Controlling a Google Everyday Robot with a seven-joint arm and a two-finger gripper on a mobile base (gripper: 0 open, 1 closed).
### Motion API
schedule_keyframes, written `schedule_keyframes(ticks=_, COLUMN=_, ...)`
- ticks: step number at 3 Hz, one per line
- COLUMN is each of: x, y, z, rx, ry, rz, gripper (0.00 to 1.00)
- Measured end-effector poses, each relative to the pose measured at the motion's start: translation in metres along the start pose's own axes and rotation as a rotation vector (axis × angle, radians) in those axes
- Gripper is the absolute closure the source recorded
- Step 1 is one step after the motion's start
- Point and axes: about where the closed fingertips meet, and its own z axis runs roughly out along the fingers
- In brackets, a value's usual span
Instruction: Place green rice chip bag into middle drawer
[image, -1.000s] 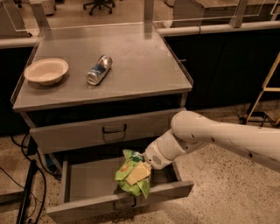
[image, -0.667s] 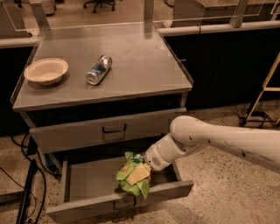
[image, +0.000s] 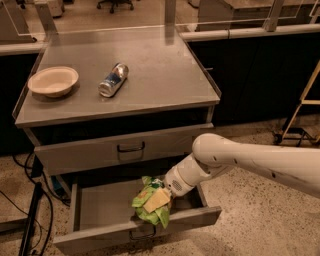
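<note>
The green rice chip bag (image: 150, 201), bright green with my pale gripper finger across it, hangs at the end of my white arm over the right part of the open middle drawer (image: 100, 212). My gripper (image: 161, 196) is at the bag's upper right side, low inside the drawer opening and with its pale finger showing in front of the bag. The drawer is pulled out, with its dark handle on the front panel at the bottom. The upper handled drawer (image: 131, 148) is closed.
On the cabinet top (image: 165, 75) lie a silver-blue can (image: 113, 80) on its side and a pale bowl (image: 53, 81) at the left. Cables (image: 20, 200) run over the floor at the left. A yellow ladder frame (image: 302, 107) stands at the right.
The arm and the bag have shifted slightly lower and nearer the drawer's front; the bag stays at the gripper.
</note>
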Motion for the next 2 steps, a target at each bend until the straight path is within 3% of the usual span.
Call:
schedule_keyframes(ticks=1, x=-0.0048, y=-0.0361, z=0.0154, rx=-0.009, ry=-0.061, rz=0.072, gripper=1.0)
schedule_keyframes(ticks=2, x=-0.0048, y=-0.0362, z=0.0156, rx=-0.009, ry=-0.061, rz=0.073, gripper=1.0)
